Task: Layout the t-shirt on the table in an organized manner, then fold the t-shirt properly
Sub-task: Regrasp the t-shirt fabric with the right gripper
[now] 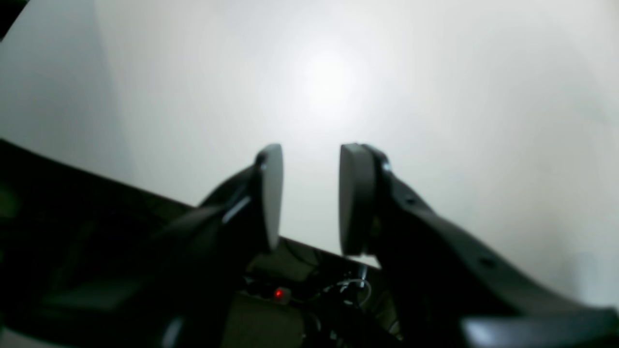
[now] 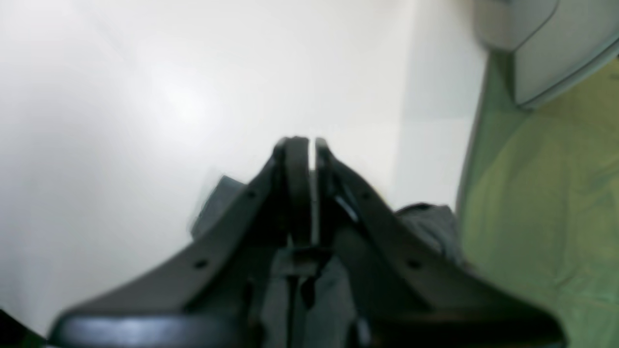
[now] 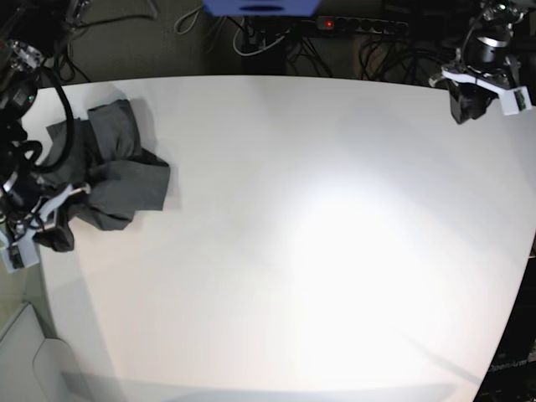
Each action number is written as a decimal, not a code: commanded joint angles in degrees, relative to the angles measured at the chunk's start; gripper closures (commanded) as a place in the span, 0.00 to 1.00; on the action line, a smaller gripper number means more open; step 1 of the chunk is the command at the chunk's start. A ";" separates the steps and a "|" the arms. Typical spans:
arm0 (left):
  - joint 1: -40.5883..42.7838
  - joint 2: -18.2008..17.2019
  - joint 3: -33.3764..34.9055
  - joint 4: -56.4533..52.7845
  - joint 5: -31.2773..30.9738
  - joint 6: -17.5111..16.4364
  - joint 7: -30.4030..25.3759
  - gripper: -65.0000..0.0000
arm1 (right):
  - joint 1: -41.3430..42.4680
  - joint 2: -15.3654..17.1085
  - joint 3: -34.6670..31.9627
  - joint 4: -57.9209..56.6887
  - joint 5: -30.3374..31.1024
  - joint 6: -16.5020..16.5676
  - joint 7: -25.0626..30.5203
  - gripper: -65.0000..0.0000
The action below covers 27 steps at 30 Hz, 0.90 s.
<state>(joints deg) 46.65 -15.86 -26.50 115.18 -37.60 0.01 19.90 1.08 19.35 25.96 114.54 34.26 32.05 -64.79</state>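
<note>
Shirt's the whole job here, so: the t-shirt (image 3: 109, 172) is a crumpled dark grey heap way over at the left edge of the table (image 3: 318, 251), up toward the far-left corner in the base view. Looks like ordinary soft cotton, so I'd guess light, floppy, no shape of its own, and it'll drag and bunch on that smooth white top rather than slide neatly. Best bet for a hold is probably a hem corner or a shoulder seam, but the pile is too scrunched to tell which bit is which.

Nearest thing to it is the right gripper (image 2: 312, 145), sitting at the near-left end of the heap. Jaws are nearly together, just a sliver of light between them, with grey cloth showing below and beside them. Can't tell if any fabric is actually pinched.

Rest of the tabletop is bare white, nothing in the way for spreading it out.

Far side: the left gripper (image 1: 309, 198) hovers at the far-right corner, jaws apart and holding nothing, well away from the shirt. Beyond the far edge there's a tangle of cables (image 3: 251, 38) and a power strip (image 3: 360, 25) with a red light, off the table.
</note>
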 commanded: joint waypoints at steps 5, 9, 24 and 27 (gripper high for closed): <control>0.34 -0.54 -0.27 0.82 -0.24 -0.14 -1.22 0.70 | -3.32 0.82 0.11 -1.97 -3.80 -0.27 4.53 0.64; 0.34 -0.54 -0.27 0.82 -0.24 -0.23 -1.22 0.70 | -3.06 0.91 0.11 -6.19 -9.34 -0.10 6.20 0.46; 0.34 -0.45 -0.27 0.82 -0.24 -0.23 -1.22 0.70 | -7.19 -4.80 -3.41 -10.32 -16.28 -0.01 6.38 0.42; 0.34 -0.45 -0.18 0.74 -0.24 -0.23 -1.22 0.70 | -7.54 -4.89 -5.52 -10.41 -16.37 -0.10 6.38 0.42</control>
<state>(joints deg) 46.65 -15.84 -26.35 115.15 -37.60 -0.10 19.92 -7.29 13.61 20.21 103.20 17.32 32.14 -59.64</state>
